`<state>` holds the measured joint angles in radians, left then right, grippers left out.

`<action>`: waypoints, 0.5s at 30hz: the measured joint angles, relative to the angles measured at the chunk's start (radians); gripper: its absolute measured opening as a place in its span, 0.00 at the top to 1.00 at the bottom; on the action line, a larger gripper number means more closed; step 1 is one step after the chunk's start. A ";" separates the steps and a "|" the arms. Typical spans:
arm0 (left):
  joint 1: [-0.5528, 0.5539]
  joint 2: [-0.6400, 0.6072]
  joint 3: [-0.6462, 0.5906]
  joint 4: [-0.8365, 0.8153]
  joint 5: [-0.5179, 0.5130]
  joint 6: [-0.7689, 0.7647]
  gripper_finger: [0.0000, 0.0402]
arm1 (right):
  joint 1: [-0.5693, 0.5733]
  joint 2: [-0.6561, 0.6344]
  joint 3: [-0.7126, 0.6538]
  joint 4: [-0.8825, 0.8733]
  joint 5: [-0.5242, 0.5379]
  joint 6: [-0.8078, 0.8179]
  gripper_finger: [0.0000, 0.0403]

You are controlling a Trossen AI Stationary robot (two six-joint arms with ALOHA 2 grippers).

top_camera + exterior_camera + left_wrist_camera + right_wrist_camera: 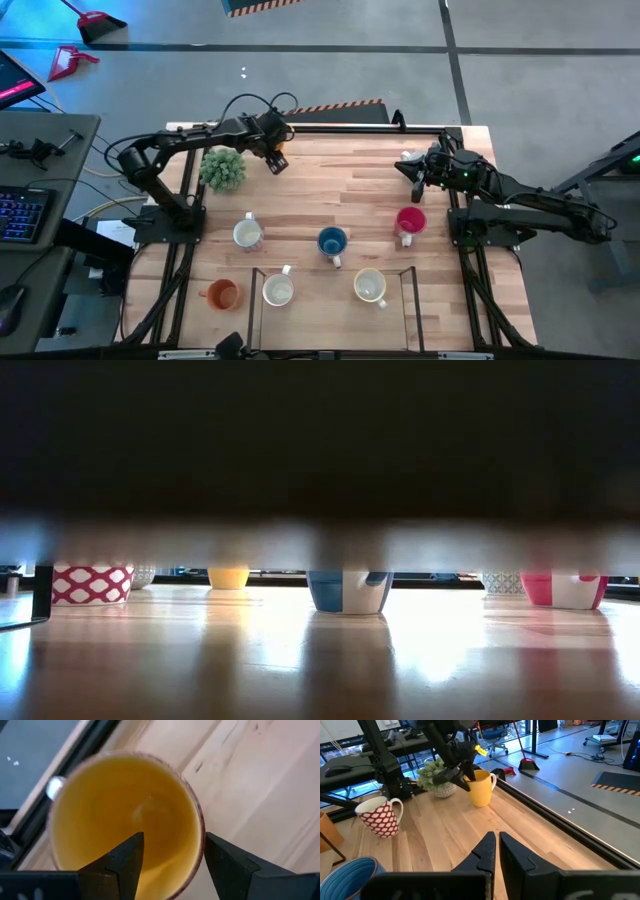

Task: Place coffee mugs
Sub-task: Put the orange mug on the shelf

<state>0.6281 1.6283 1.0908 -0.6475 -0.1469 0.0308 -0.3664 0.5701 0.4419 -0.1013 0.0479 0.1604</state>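
Your left gripper (170,865) stands wide over the yellow mug (125,820) near the table's (340,190) far edge beside the potted plant (222,168); one finger (125,860) sits inside the mug, the other outside its rim; your right gripper (496,851) waits with fingers pressed together, holding nothing, by the red mug (409,222)

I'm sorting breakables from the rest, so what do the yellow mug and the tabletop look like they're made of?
Yellow mug: most likely glazed ceramic, judging by the smooth glossy wall, thick rim and moulded handle; the left wrist view shows a shiny inside. Glossy plastic can't be ruled out. Tabletop: light wood, joined in planks, with visible grain and seams; its soft sheen suggests a sealed finish.
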 joint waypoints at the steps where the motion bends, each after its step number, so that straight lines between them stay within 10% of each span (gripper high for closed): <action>1: 0.000 0.003 0.000 -0.003 0.003 0.000 0.52 | 0.000 0.000 0.000 0.000 0.000 0.000 0.97; 15: -0.009 0.011 0.000 -0.004 0.017 -0.001 0.63 | 0.000 0.000 0.000 -0.004 0.000 0.000 0.97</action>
<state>0.6188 1.6398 1.0908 -0.6518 -0.1299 0.0297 -0.3664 0.5701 0.4419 -0.1057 0.0479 0.1604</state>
